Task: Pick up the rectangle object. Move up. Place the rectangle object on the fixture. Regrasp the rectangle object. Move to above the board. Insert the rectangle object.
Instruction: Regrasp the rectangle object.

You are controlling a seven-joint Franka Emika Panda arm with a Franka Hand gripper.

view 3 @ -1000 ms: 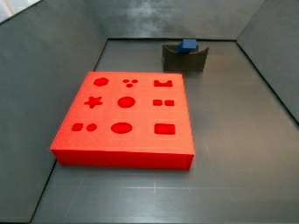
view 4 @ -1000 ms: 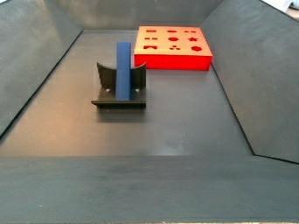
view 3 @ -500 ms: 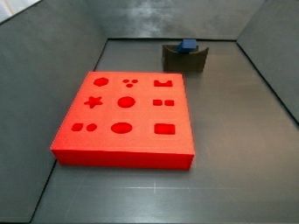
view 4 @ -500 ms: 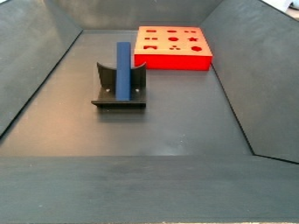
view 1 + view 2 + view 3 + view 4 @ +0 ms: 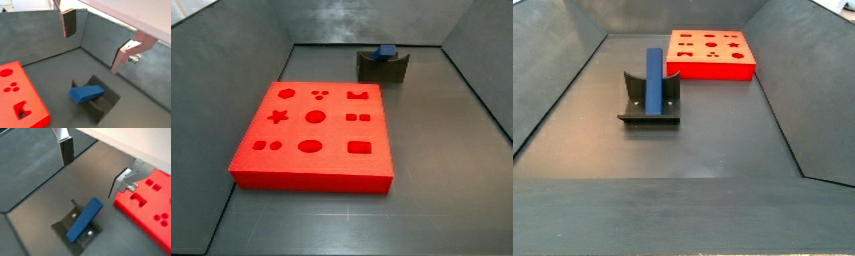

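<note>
The long, slim, plain blue bar (image 5: pixel 653 79) stands in the notch of the small dark grey-olive block fixture (image 5: pixel 649 110), leaning a little, its lower end down in the holder and its upper end rising free above the holder's top edge; in a side view only its blue top (image 5: pixel 384 51) shows over the fixture (image 5: pixel 382 68). The hand (image 5: pixel 97 42) hangs above the fixture, apart from the bar, its two flat silver fingers (image 5: pixel 69 22) spread wide with nothing between them; in both wrist views the bar (image 5: pixel 87 218) lies below the gap, touched by neither finger (image 5: pixel 65 149). The large, thick, bright red square board (image 5: pixel 314 135) with shaped holes lies flat on the dark floor (image 5: pixel 714 140), well apart from the fixture, with a bare strip of floor between them. Seen from the fixture, the board sits toward one far corner of the grey walled bin, its edges close to the sloping walls (image 5: pixel 560 75) there. Around the fixture the floor is open on all sides. In both wrist views the board's near edge (image 5: pixel 23 102) stays off to one side of the fixture's base (image 5: pixel 72 229).
</note>
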